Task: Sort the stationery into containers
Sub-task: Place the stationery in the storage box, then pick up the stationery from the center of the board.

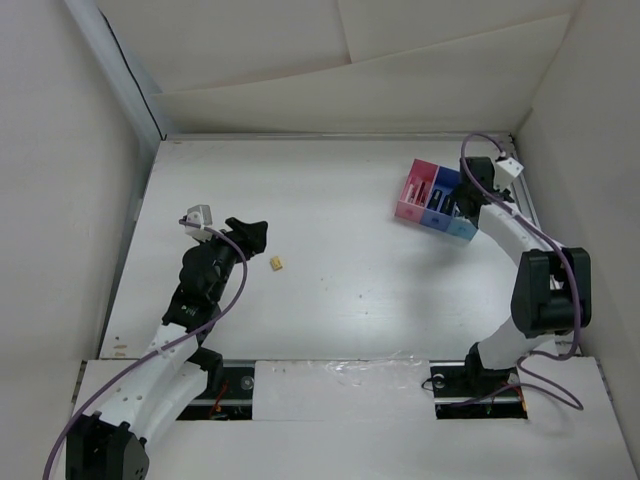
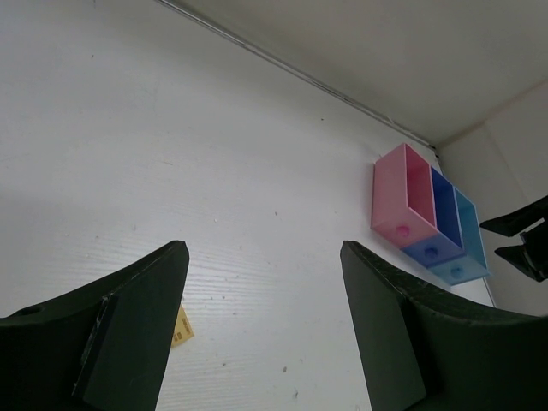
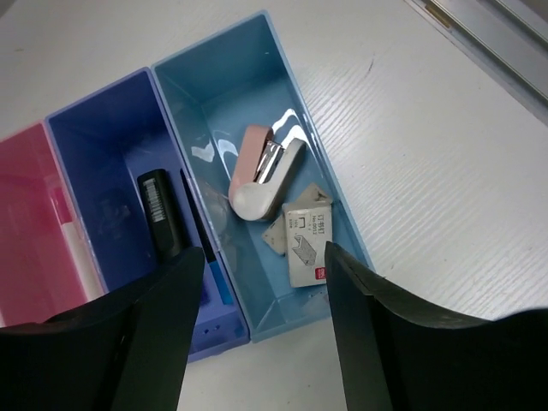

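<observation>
A small cream-yellow block (image 1: 277, 264) lies on the white table just right of my left gripper (image 1: 256, 235). In the left wrist view the block (image 2: 181, 327) peeks out beside the left finger, and the gripper (image 2: 264, 250) is open and empty above the table. The three-bin tray (image 1: 433, 198) (pink, dark blue, light blue) stands at the far right. My right gripper (image 1: 465, 205) hovers over it, open and empty (image 3: 264, 255). The light blue bin (image 3: 257, 77) holds a pink-white stapler (image 3: 265, 175) and staple boxes (image 3: 308, 244). The dark blue bin (image 3: 94, 145) holds a black stick (image 3: 161, 214).
White walls close in the table on the left, back and right. A metal rail (image 3: 497, 26) runs along the table edge just beyond the tray. The tray also shows far off in the left wrist view (image 2: 428, 218), with the right gripper (image 2: 522, 240) beside it.
</observation>
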Robot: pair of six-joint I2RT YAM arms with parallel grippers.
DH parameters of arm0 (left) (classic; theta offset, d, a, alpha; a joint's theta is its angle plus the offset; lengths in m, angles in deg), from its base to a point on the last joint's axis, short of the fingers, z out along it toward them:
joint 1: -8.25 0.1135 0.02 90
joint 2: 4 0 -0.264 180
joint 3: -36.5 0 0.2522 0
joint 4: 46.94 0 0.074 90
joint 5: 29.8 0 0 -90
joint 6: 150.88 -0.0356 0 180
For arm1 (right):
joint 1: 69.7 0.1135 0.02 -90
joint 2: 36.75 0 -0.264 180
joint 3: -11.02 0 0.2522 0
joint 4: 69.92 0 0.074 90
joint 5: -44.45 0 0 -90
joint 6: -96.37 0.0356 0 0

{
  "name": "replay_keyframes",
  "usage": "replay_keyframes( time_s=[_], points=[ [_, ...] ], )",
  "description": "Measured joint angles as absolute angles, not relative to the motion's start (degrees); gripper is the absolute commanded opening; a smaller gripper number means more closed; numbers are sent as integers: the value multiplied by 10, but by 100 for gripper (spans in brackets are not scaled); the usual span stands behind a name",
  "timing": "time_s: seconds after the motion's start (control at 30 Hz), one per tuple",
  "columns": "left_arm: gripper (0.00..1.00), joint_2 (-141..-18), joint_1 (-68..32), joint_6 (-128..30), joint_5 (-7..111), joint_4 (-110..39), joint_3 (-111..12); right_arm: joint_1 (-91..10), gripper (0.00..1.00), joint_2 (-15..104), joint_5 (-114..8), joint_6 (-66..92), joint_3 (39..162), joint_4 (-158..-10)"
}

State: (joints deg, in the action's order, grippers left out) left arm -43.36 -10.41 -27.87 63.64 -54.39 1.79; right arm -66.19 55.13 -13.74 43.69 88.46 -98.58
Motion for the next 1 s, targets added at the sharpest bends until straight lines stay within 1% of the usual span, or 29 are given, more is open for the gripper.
replay_keyframes(
  time_s=[0.1, 0.17, 0.2, 0.27, 0.3, 0.33, 0.4, 0.43, 0.5, 0.53, 0.57, 0.6, 0.63, 0.67, 0.77, 0.87, 1.0],
  points=[
    [69, -434, -104, -278, 636, -544, 18, -654, 65, 544, -140, 437, 884, -986],
    [69, -434, -104, -279, 637, -544, 18, -640, 59, 535, -140, 436, 884, -986],
    [69, -434, -104, -279, 637, -544, 18, -629, 52, 529, -142, 434, 884, -986],
    [69, -434, -104, -279, 637, -544, 18, -597, 42, 518, -150, 427, 884, -982],
    [69, -434, -104, -279, 637, -544, 18, -574, 35, 513, -159, 422, 884, -979],
    [69, -434, -104, -279, 637, -544, 17, -546, 23, 511, -171, 417, 884, -973],
    [67, -431, -104, -279, 641, -543, 17, -478, 12, 515, -199, 404, 885, -957],
    [67, -427, -104, -279, 645, -542, 17, -438, 2, 524, -211, 398, 889, -952],
    [67, -413, -104, -279, 655, -535, 17, -356, 0, 562, -236, 385, 908, -942],
    [67, -402, -104, -278, 661, -533, 17, -315, 6, 588, -244, 380, 921, -933],
    [67, -390, -104, -278, 668, -531, 17, -279, 14, 618, -250, 376, 936, -929],
    [67, -378, -104, -278, 676, -530, 17, -248, 25, 649, -256, 371, 954, -928],
    [67, -367, -104, -278, 685, -529, 17, -216, 45, 681, -262, 361, 972, -922],
    [67, -356, -104, -277, 695, -528, 17, -191, 52, 708, -266, 363, 985, -919],
    [67, -333, -104, -271, 730, -512, 17, -135, 63, 776, -279, 348, 1021, -919],
    [67, -313, -104, -262, 759, -496, 17, -112, 64, 814, -287, 340, 1046, -921],
    [67, -297, -104, -255, 783, -481, 17, -108, 64, 842, -289, 333, 1085, -917]
  ],
)
